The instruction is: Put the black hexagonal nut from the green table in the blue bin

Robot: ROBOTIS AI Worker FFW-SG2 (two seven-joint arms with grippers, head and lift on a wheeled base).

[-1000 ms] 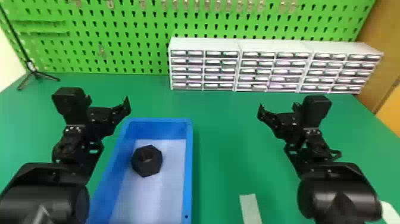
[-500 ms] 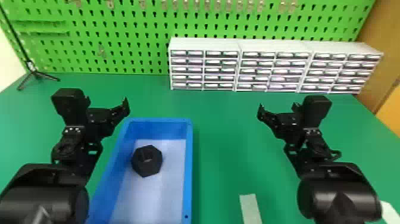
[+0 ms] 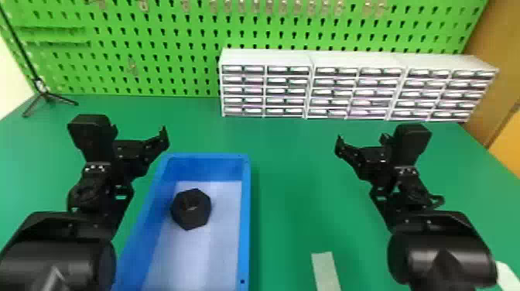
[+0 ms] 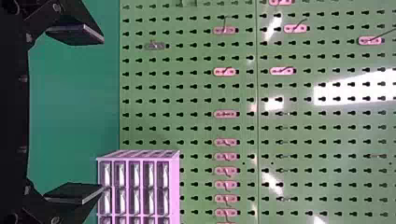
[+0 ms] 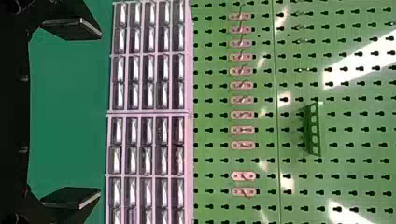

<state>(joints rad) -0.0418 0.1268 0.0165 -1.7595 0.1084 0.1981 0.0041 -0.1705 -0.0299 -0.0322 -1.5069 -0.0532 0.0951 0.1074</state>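
The black hexagonal nut lies inside the blue bin, on its pale floor toward the far end. My left gripper is held beyond and left of the nut, near the bin's far left corner. In the left wrist view the left gripper is open, its two fingers wide apart with nothing between them. Over the table's right side is my right gripper, well away from the bin. The right gripper is likewise open and holds nothing in the right wrist view.
White drawer cabinets stand along the back of the green table, before a green pegboard. A black tripod is at the back left. A pale strip lies on the table near the front, right of the bin.
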